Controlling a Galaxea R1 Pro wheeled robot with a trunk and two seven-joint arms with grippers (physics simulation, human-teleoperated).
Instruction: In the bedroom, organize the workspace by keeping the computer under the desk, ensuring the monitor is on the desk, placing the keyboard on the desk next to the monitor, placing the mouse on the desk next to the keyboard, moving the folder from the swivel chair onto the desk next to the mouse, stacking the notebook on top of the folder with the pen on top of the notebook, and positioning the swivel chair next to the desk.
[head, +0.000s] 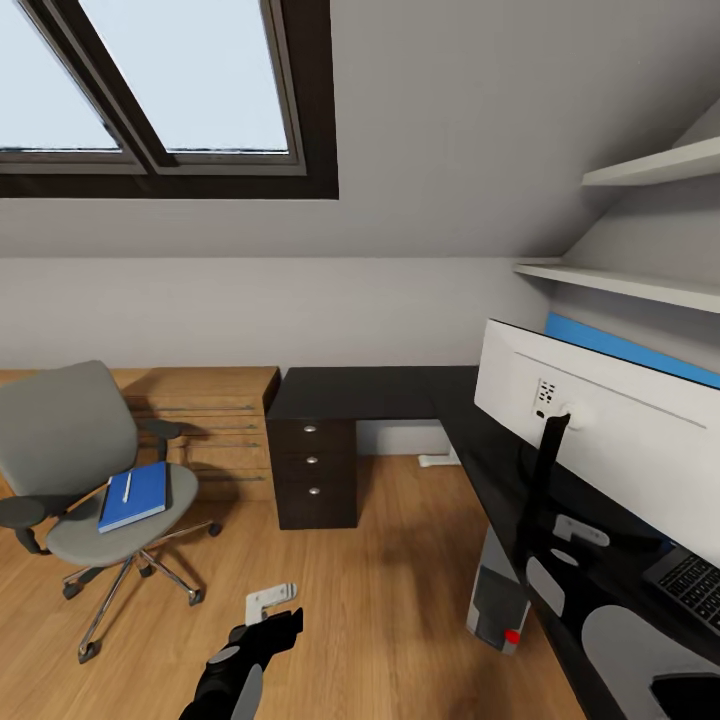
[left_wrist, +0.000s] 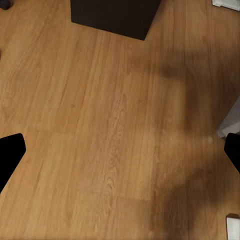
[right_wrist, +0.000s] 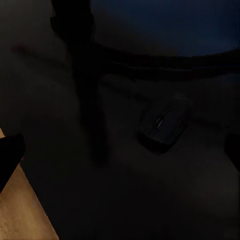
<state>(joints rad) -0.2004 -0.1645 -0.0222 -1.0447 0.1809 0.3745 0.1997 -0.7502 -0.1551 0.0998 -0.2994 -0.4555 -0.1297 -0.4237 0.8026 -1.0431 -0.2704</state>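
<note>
I am standing in the bedroom with my left end effector (head: 268, 620) hanging low over the wood floor (head: 400, 560), out in front of the desk (head: 370, 392); its fingers (left_wrist: 11, 150) are standing wide apart and gripping nothing. The swivel chair (head: 75, 450) is sitting well apart from the desk, off to the left of the desk's drawer unit (head: 313, 472), and it is carrying the folder (head: 133, 496) on its seat with the pen (head: 127, 487) lying on top of the folder. Both are lying well away from my left end effector, farther from the desk than it is. On the desk the monitor (head: 600, 425) is standing with its white back toward me, and the keyboard (head: 690, 585) is lying just beyond its stand. My right end effector (right_wrist: 120, 155) is hovering over the desk with its fingers spread and empty, and the mouse (right_wrist: 164, 125) is lying on the desk between them, near the monitor's stand.
</note>
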